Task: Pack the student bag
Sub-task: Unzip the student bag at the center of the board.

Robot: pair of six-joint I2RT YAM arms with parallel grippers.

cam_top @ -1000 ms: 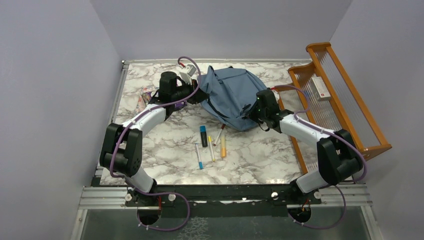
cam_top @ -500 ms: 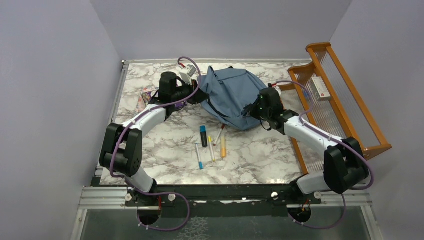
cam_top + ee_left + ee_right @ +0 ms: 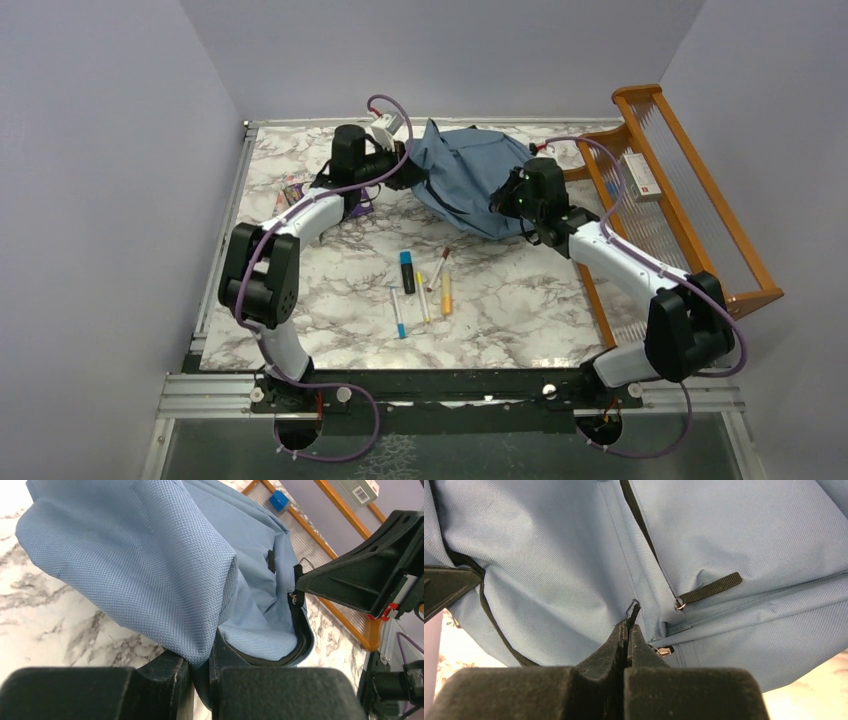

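Observation:
The dusty-blue student bag [image 3: 470, 180] lies at the back middle of the marble table, held up between both arms. My left gripper [image 3: 408, 172] is shut on a fold of the bag's fabric at its left edge, seen in the left wrist view [image 3: 200, 660]. My right gripper [image 3: 508, 197] is shut on a thin black zipper pull tab [image 3: 632, 611] on the bag's right side. The bag's black zipper line [image 3: 299, 625] runs along an open mouth. Several markers and pens [image 3: 422, 285] lie on the table in front of the bag.
An orange wooden rack [image 3: 680, 190] stands at the right with a white box [image 3: 640, 176] and a small blue thing [image 3: 278, 500] on it. Small items [image 3: 293, 192] lie at the table's left edge. Purple walls close in on three sides.
Both grippers have moved toward the back of the table with the bag. The bag has been dragged back and bunched up, away from the markers.

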